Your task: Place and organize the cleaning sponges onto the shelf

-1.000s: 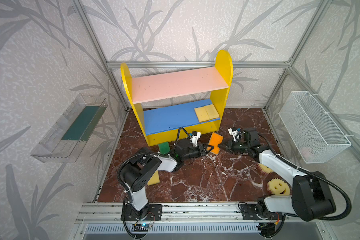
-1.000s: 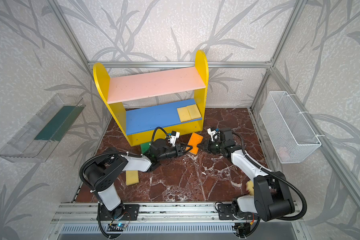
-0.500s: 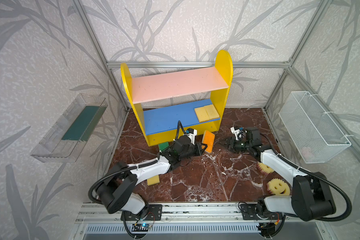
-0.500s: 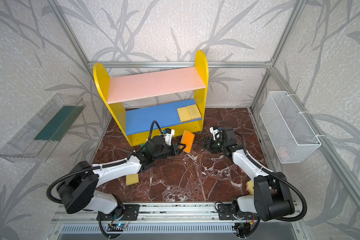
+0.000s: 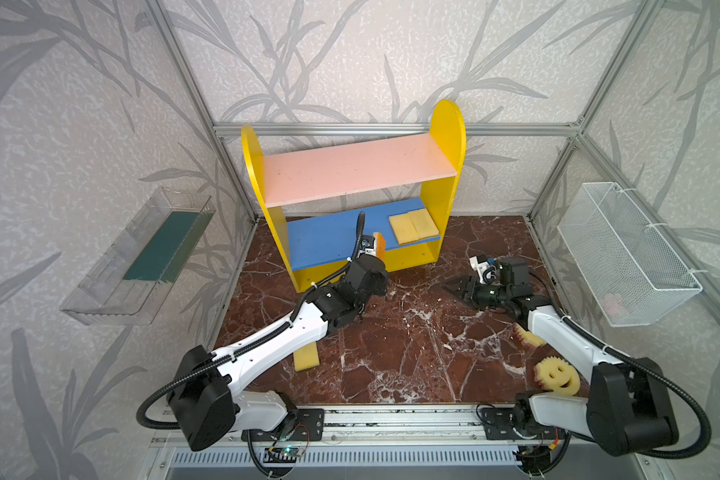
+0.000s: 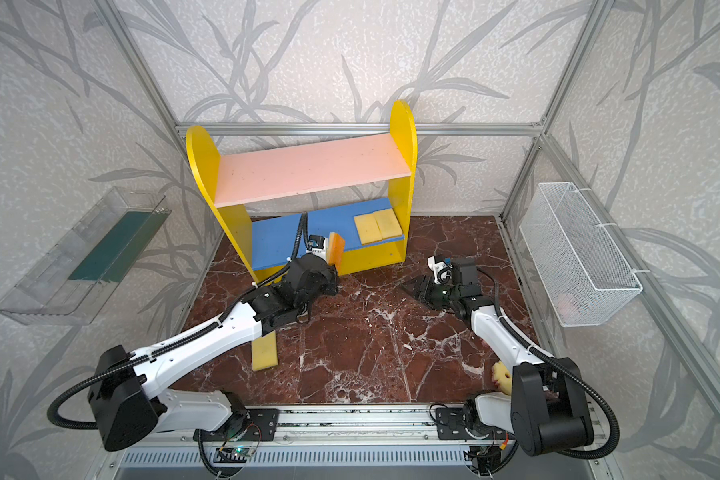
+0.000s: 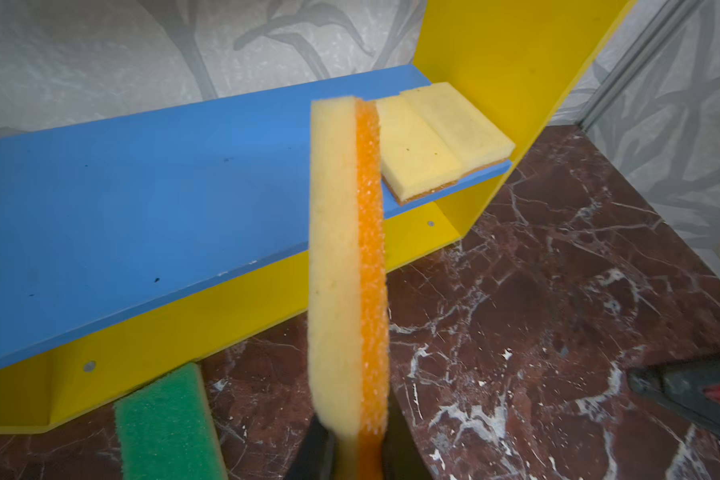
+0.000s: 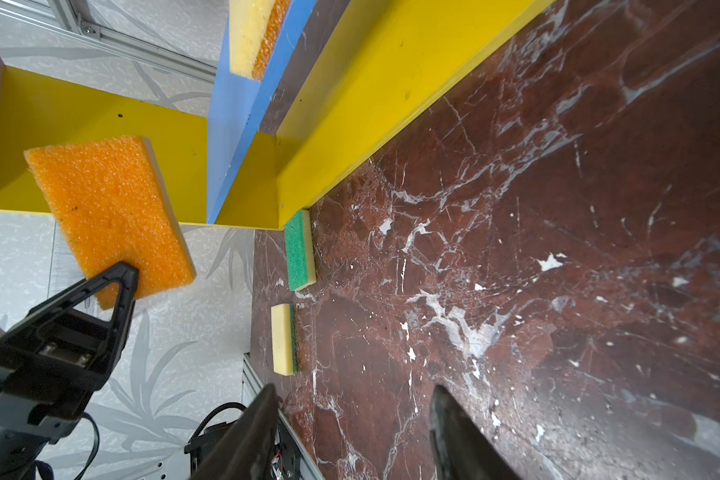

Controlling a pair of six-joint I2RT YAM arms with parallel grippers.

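My left gripper [image 7: 352, 457] is shut on an orange-faced sponge [image 7: 346, 270] and holds it on edge at the front of the shelf's blue board [image 5: 321, 241]. Two pale yellow sponges [image 5: 412, 224] lie side by side at that board's right end. On the floor, a green-faced sponge [image 7: 167, 424] rests against the shelf base and a yellow one [image 5: 306, 357] lies under my left arm. Two smiley sponges [image 5: 555, 376] sit by my right arm. My right gripper [image 5: 454, 286] stands open and empty over the floor, right of the shelf.
A clear tray [image 5: 142, 257] hangs on the left wall and a white wire basket [image 5: 624, 253] on the right wall. The shelf's pink top board [image 5: 350, 170] overhangs the blue one. An aluminium rail [image 5: 391, 419] runs along the front edge.
My right gripper opened, let go of the orange sponge and drew back to the right. My left gripper carried the sponge up and back to the blue board's front.
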